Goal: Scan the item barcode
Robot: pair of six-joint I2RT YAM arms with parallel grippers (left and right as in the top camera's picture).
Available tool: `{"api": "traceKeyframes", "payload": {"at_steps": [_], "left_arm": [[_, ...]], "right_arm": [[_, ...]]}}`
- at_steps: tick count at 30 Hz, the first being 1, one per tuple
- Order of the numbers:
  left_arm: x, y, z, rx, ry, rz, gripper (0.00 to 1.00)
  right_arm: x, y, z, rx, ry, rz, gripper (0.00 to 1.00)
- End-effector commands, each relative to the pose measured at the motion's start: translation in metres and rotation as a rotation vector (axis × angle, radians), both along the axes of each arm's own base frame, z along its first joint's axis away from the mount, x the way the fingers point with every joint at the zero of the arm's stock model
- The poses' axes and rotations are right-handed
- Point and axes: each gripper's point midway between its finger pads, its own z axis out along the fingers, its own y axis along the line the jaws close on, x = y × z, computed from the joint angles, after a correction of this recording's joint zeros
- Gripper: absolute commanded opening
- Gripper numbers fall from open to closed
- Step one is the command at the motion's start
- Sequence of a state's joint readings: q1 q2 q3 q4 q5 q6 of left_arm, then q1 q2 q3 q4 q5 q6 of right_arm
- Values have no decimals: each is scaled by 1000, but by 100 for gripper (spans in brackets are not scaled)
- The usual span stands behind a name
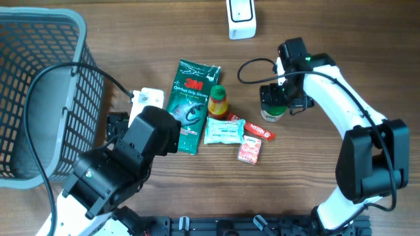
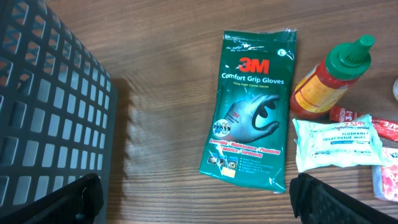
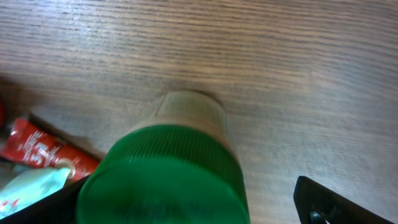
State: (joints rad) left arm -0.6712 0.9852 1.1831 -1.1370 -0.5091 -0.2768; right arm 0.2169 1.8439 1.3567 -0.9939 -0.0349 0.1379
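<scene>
**A:** Where's the jar (image 3: 168, 180) at?
**B:** Upright on the table (image 1: 341, 39). My right gripper (image 1: 273, 103) has its fingers apart either side, not clamping. Looks rigid, light, slick lid, so I'd pinch the body. Left gripper (image 2: 193, 208) is wide, empty.

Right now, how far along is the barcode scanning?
Done: nothing visibly. The gloves pack, sauce bottle and tissues lie mid-table, away from the white scanner. In hand: the right tool straddles the green-capped jar, jaws open, jar standing on the table. Left: grip it, present it to the scanner. The left tool hangs open.
</scene>
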Motion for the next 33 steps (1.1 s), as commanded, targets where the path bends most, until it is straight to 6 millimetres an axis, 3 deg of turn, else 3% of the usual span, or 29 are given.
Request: {"api": "traceKeyframes", "payload": {"at_steps": [1,4,6,9,14,17,27,33], "left_arm": [[0,-1,1,-20,-4,13,100],[0,-1,1,-20,-4,14,100],[0,-1,1,-20,-4,14,100],[0,-1,1,-20,-4,13,100],[0,-1,1,-20,-4,14,100],[0,-1,1,-20,-4,14,100],[0,-1,1,-20,-4,14,100],[0,-1,1,-20,-4,13,100]], "right_arm": [[19,-2,51,12,-88,-166,100],[23,13,77,133,-86,-392,100],[21,26,84,250,-22,-683,100],[3,35,76,297,139,-1048,100],[-21,21,44,192,225,-1484,100],[-24,20,34,184,238,-1556,100],[11,5,25,219,49,-1577,100],[7,10,4,177,113,-1520,100]]}}
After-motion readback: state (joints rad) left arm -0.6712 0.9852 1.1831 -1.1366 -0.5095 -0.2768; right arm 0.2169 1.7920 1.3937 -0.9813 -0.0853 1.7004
